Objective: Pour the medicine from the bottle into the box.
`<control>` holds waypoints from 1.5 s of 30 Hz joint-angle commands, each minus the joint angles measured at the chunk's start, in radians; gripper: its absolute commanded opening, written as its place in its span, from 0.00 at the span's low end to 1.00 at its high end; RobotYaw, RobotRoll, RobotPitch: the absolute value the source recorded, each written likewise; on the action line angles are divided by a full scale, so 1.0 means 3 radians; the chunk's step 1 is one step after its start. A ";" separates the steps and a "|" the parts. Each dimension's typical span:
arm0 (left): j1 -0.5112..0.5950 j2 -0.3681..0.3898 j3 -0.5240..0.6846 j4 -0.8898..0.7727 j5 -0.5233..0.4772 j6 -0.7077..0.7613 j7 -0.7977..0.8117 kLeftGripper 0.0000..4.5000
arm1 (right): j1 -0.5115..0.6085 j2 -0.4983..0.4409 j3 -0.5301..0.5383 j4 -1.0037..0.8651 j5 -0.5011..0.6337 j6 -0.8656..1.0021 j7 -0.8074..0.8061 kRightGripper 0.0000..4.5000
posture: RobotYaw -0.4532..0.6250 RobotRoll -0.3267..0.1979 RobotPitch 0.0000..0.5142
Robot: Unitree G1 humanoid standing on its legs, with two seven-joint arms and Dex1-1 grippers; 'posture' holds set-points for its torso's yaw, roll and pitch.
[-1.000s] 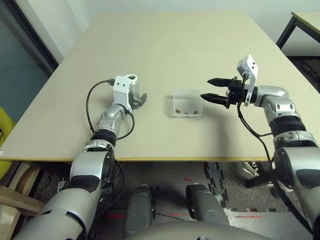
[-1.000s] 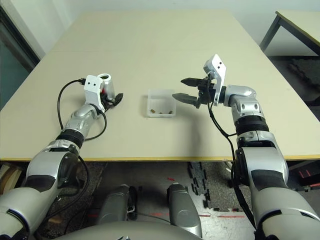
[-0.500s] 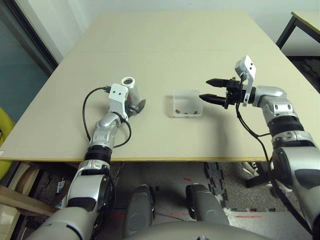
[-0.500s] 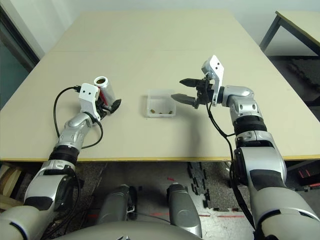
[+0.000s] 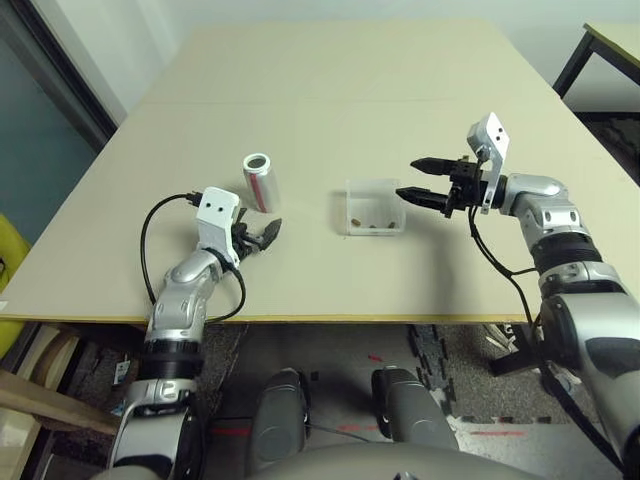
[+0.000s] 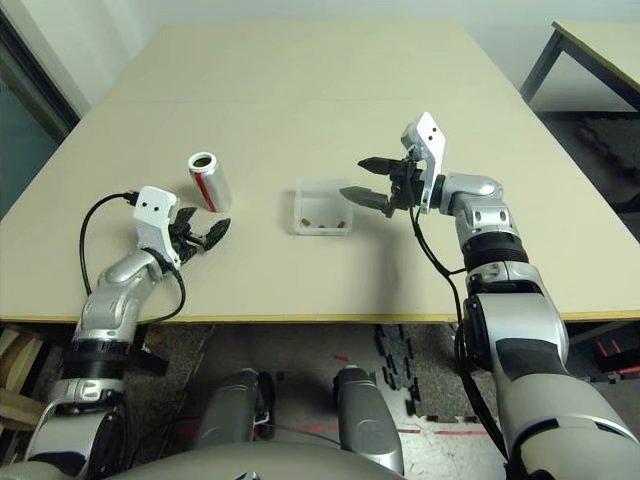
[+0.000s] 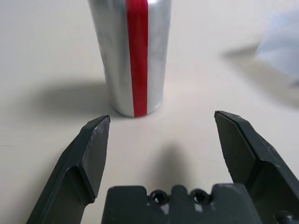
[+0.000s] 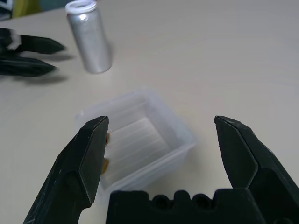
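The silver bottle (image 5: 258, 182) with its red stripe stands upright and uncapped on the table, left of the box. My left gripper (image 5: 266, 235) is open just in front of it, nearer the table's front edge, not touching it; the left wrist view shows the bottle (image 7: 133, 51) beyond the spread fingers. The clear box (image 5: 375, 229) sits mid-table with a few yellowish-brown pills (image 5: 355, 219) inside. My right gripper (image 5: 406, 178) hovers open at the box's right side; its wrist view shows the box (image 8: 140, 100), pills (image 8: 106, 138) and bottle (image 8: 89, 39).
The beige table (image 5: 330, 90) stretches far back with free room behind the box and bottle. Its front edge runs close under both forearms. A second table with a dark leg (image 5: 572, 60) stands at the far right. A black cable (image 5: 150, 225) loops off my left wrist.
My left gripper has let go of the bottle, which now stands alone on the table, and has drawn back toward the front edge. The right gripper has barely moved.
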 commanded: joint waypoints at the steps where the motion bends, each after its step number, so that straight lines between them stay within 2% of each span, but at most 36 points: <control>1: 0.0181 0.0122 0.0287 -0.0240 -0.0242 0.0015 -0.0026 1.00 | 0.0083 -0.0066 -0.0026 0.0020 0.0008 -0.0045 -0.0007 1.00 | 0.33 0.62 0.19; 6: 0.0185 0.0204 0.0638 -0.0226 -0.0337 0.0105 0.0293 1.00 | 0.0131 -0.0150 -0.0019 -0.0016 -0.0021 -0.0040 -0.0066 1.00 | 0.34 0.62 0.20; 13: -0.0056 0.0391 0.0939 0.0124 -0.0323 0.0093 0.0631 1.00 | 0.0098 -0.0262 -0.0298 0.0113 0.0025 0.0041 -0.0967 1.00 | 0.37 0.62 0.20; 18: -0.0299 0.0510 0.0971 0.0472 -0.0279 -0.0004 0.0696 1.00 | 0.0192 -0.0322 -0.0501 0.0088 0.0037 0.0032 -0.1539 1.00 | 0.36 0.62 0.19; 28: -0.0695 0.0717 0.0908 0.1071 -0.0172 -0.0258 0.0687 1.00 | 0.0455 -0.0435 -0.0663 -0.0012 0.0017 -0.0155 -0.2126 1.00 | 0.34 0.62 0.20; 38: -0.0927 0.0788 0.0843 0.1480 -0.0096 -0.0453 0.0695 1.00 | 0.0586 -0.0496 -0.0783 -0.0068 -0.0031 -0.0328 -0.2701 1.00 | 0.32 0.62 0.23; 45: -0.0954 0.0827 0.0856 0.1604 -0.0090 -0.0519 0.0716 1.00 | 0.0565 -0.0459 -0.0802 -0.0073 -0.0019 -0.0390 -0.2878 1.00 | 0.31 0.62 0.23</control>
